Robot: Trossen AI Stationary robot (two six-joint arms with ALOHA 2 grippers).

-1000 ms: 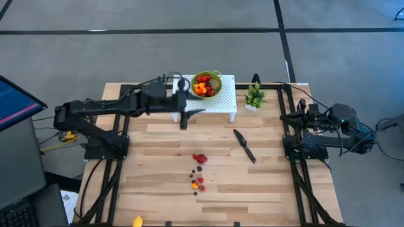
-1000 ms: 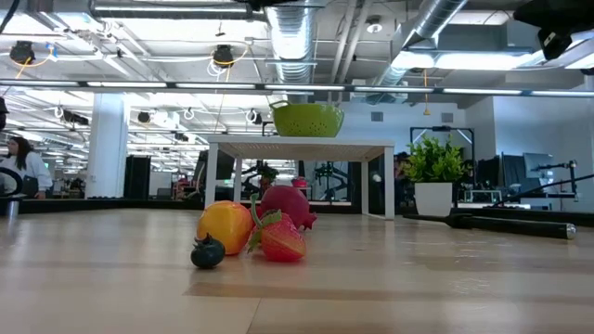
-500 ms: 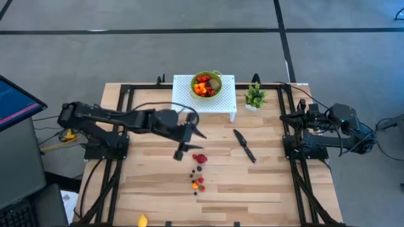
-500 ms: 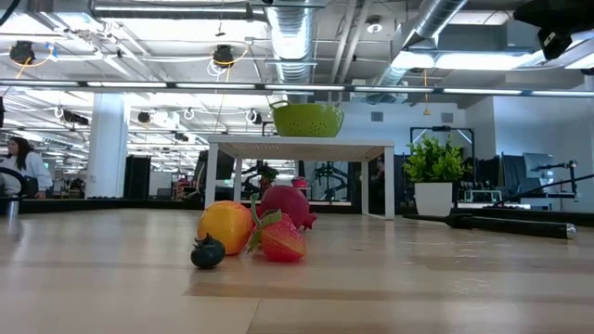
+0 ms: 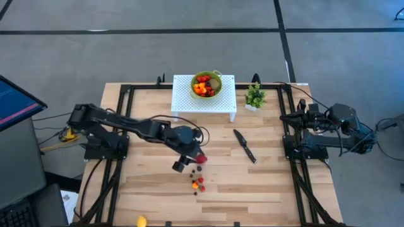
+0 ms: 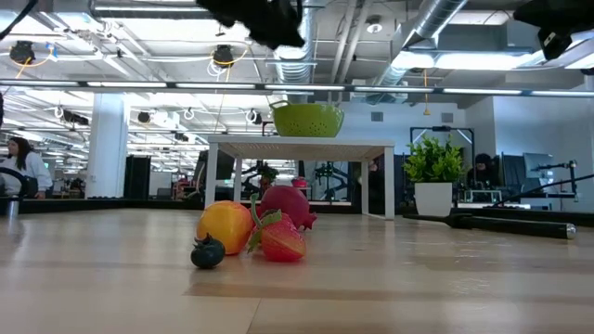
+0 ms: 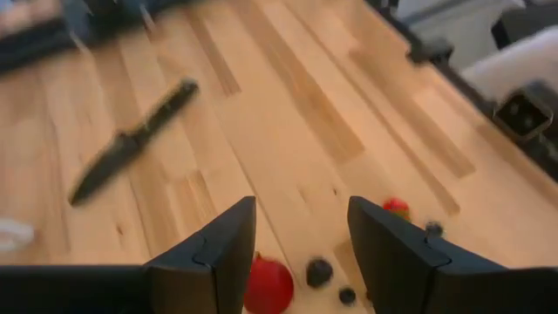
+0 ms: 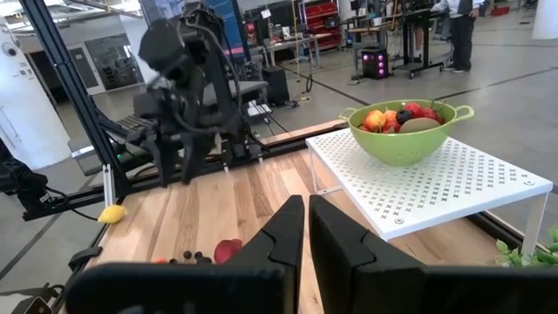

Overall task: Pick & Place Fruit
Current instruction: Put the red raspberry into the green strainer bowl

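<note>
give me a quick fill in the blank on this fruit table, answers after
1. The green colander of fruit sits on a white ____.
2. The black knife lies on the table, ____ of the loose fruit.
3. The ____ gripper hangs open beside the big red fruit.

Answers: stand; right; left

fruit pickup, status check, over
Left gripper open, empty, above red fruit mid-table. Right gripper shut, parked at right edge. Green bowl on white stand already holds fruit. Knife off to the side, path unblocked.
</note>
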